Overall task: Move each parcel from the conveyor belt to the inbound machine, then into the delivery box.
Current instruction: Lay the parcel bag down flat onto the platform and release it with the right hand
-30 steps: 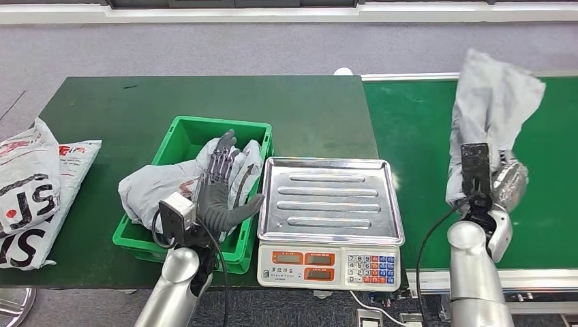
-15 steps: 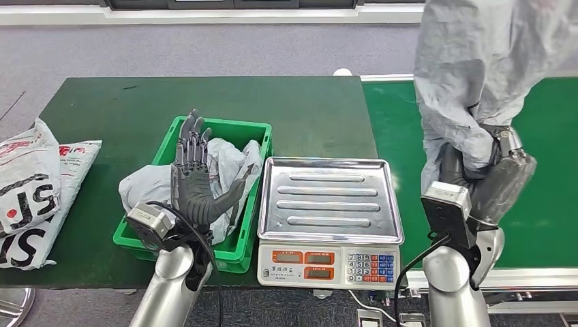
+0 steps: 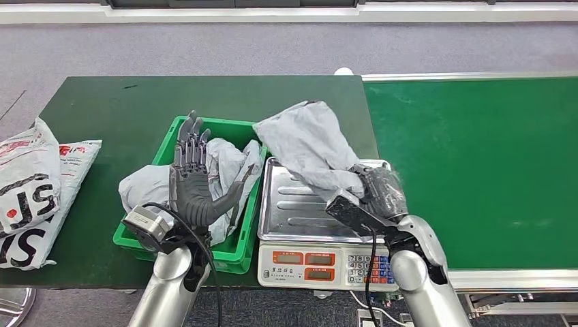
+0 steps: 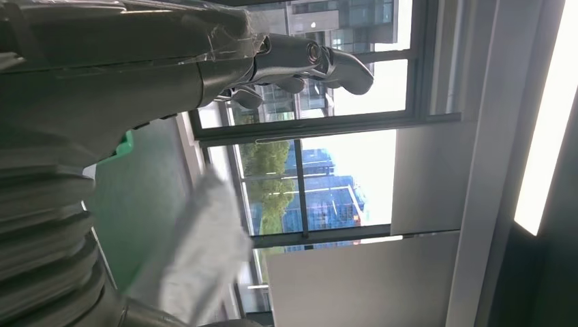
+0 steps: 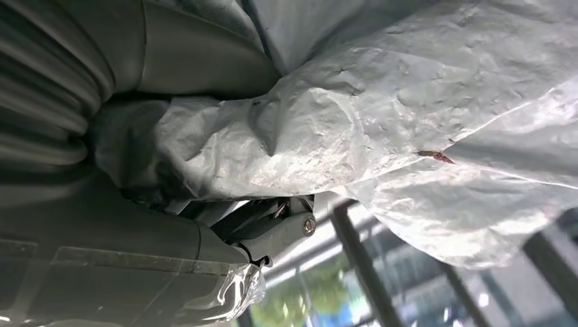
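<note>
Parcel in right hand fingers over scale tray, green crate beside; left hand spread wide.

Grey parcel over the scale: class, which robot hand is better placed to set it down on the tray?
The right robot hand: it already grips the grey parcel above the scale tray.

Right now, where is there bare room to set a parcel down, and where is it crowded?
Free: the conveyor belt, bare all the way across, and the table behind the green box. The scale tray's near half is bare; the right hand holds a grey parcel over its far side. Crowded: the box, stuffed with parcels under the raised left hand, and the table's left edge.
</note>
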`<action>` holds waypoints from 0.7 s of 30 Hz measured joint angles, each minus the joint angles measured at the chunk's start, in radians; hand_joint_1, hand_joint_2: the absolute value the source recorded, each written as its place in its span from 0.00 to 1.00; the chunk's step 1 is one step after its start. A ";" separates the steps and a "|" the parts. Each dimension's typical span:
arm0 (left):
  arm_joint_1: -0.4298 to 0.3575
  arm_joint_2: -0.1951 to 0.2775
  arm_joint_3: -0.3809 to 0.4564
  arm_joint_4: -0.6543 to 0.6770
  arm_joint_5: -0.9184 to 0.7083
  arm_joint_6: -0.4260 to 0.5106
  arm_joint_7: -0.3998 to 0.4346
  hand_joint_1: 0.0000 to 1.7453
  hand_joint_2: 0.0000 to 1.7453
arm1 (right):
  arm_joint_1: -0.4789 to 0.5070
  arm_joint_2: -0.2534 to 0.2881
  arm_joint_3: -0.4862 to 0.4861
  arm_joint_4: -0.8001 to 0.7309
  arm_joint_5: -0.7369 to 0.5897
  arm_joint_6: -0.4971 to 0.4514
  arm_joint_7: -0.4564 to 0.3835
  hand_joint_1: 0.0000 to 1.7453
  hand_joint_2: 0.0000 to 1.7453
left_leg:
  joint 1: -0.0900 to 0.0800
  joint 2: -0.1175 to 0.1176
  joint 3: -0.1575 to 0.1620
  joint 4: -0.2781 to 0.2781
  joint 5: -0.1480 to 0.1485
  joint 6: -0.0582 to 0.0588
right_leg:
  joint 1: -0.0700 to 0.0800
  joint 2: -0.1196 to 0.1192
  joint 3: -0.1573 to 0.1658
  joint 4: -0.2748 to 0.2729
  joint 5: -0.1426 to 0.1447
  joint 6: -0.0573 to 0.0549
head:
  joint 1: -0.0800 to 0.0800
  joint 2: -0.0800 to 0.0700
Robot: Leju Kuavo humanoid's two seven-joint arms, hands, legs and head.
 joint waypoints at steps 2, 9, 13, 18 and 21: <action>-0.001 0.000 0.000 0.005 0.000 0.001 0.000 0.00 1.00 | -0.009 -0.008 0.021 0.036 -0.022 0.022 -0.020 1.00 1.00 | 0.000 0.000 0.000 0.000 0.000 0.000 | 0.000 0.000 0.000 0.000 0.000 0.000 | 0.000 0.000; -0.003 0.005 0.000 0.018 0.001 0.006 -0.001 0.00 1.00 | -0.034 -0.029 0.066 0.093 -0.074 0.062 -0.046 1.00 1.00 | 0.000 0.000 0.000 0.000 0.000 0.000 | 0.000 0.000 0.000 0.000 0.000 0.000 | 0.000 0.000; -0.003 0.010 0.000 0.021 0.006 0.015 -0.001 0.00 1.00 | -0.054 -0.043 0.101 0.110 -0.129 0.088 -0.069 0.80 1.00 | 0.000 0.000 0.000 0.000 0.000 0.000 | 0.000 0.000 0.000 0.000 0.000 0.000 | 0.000 0.000; -0.004 0.016 0.000 0.020 0.017 0.022 -0.001 0.00 1.00 | -0.084 -0.060 0.136 0.123 -0.201 0.098 -0.110 0.00 1.00 | 0.000 0.000 0.000 0.000 0.000 0.000 | 0.000 0.000 0.000 0.000 0.000 0.000 | 0.000 0.000; -0.004 0.019 0.000 0.020 0.018 0.025 -0.001 0.00 1.00 | -0.097 -0.064 0.144 0.126 -0.266 0.096 -0.147 0.00 1.00 | 0.000 0.000 0.000 0.000 0.000 0.000 | 0.000 0.000 0.000 0.000 0.000 0.000 | 0.000 0.000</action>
